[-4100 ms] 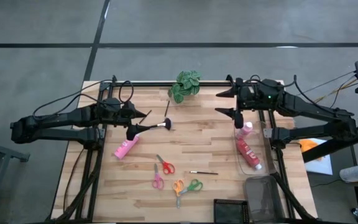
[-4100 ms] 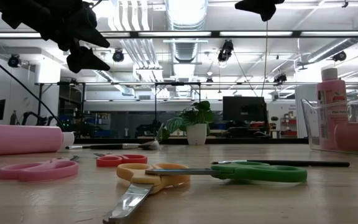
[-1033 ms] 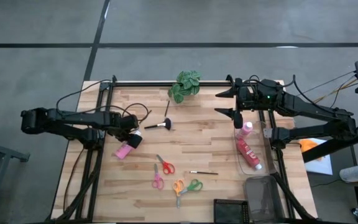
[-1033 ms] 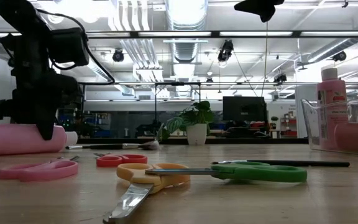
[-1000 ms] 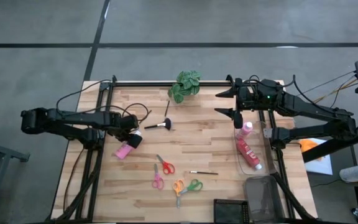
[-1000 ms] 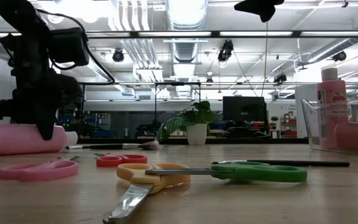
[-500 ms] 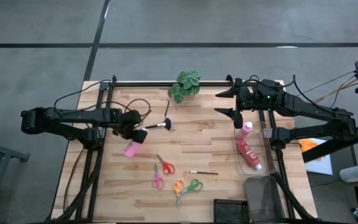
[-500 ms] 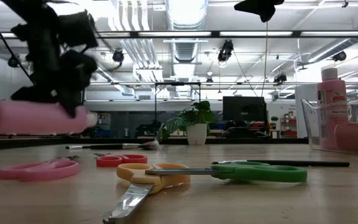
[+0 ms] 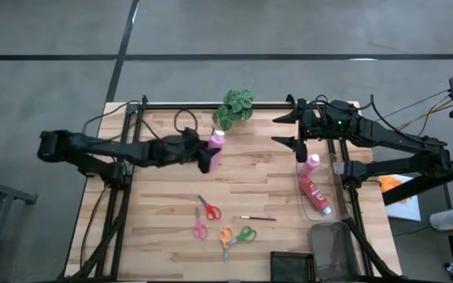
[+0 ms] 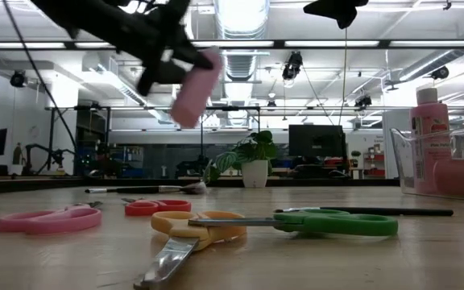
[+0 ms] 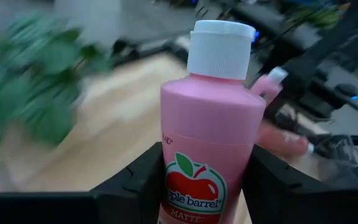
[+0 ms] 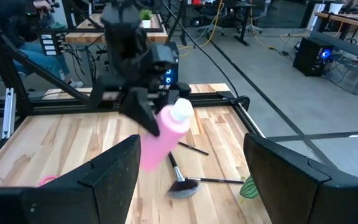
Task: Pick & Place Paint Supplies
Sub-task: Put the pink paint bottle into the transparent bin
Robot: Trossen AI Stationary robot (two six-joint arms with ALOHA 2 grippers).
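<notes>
My left gripper (image 9: pixel 205 157) is shut on a pink squeeze bottle (image 9: pixel 215 144) with a white cap (image 11: pixel 220 47), held above the middle of the table near the green plant (image 9: pixel 234 107). In the low view the bottle (image 10: pixel 193 87) hangs well above the tabletop. A fan-tipped brush (image 12: pixel 182 185) lies flat on the wood below it. A second pink bottle (image 9: pixel 312 163) and a red bottle (image 9: pixel 315 195) are at the right edge. A thin brush (image 9: pixel 256 218) lies near the scissors. My right gripper (image 9: pixel 284 130) waits open at the far right, high above the table. My left gripper pinches the pink bottle's body at its label (image 11: pixel 194 186), one finger (image 11: pixel 135 183) on each side. The fingers come from the table's left, almost level. The bottle is lifted clear and tilted, its cap end up and pointing away from the gripper.
Four pairs of scissors lie near the front: red (image 9: pixel 208 208), pink (image 9: pixel 200 229), orange and green (image 9: pixel 237 235). A clear bin (image 10: pixel 449 157) stands at the right edge. A clear container (image 9: pixel 333 248) and a black box (image 9: pixel 292 266) sit at the front right.
My left gripper has risen with the pink bottle and swung toward the table's right and far edge, tipping from pointing down to nearly level. The bottle, which lay on the wood at the left, is now lifted clear and tilted cap up near the plant.
</notes>
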